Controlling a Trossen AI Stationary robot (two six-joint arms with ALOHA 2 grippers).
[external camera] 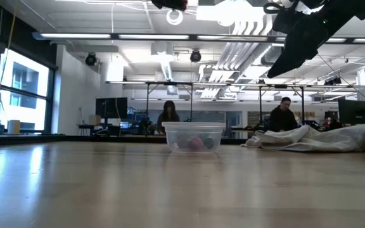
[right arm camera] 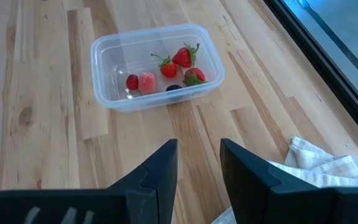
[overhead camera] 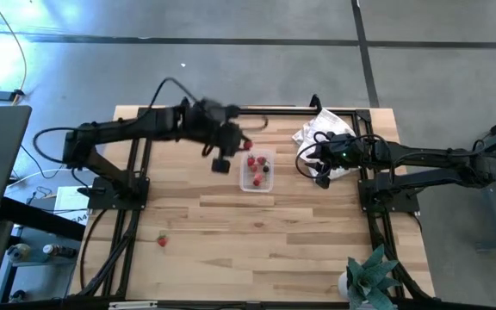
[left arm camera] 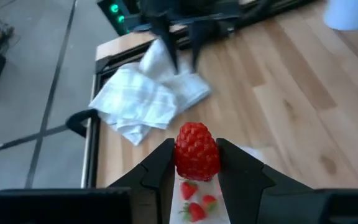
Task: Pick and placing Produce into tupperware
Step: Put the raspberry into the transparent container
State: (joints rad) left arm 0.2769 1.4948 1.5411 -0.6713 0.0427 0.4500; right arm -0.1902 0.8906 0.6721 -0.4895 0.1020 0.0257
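Now left fingers (left arm camera: 196,171) pinch one raspberry (left arm camera: 197,151); right fingers (right arm camera: 197,163) apart; tupperware (right arm camera: 110,56) holds six

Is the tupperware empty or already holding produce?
Holding produce: the tupperware has several red pieces and one dark piece inside. The left gripper holds a raspberry above it.

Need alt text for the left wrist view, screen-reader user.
The left gripper holds a red bumpy raspberry between its two dark fingers, above the clear plastic tub that already holds small red strawberries. Beyond, on the light wooden table, lies a crumpled white cloth, with the other dark arm behind it.
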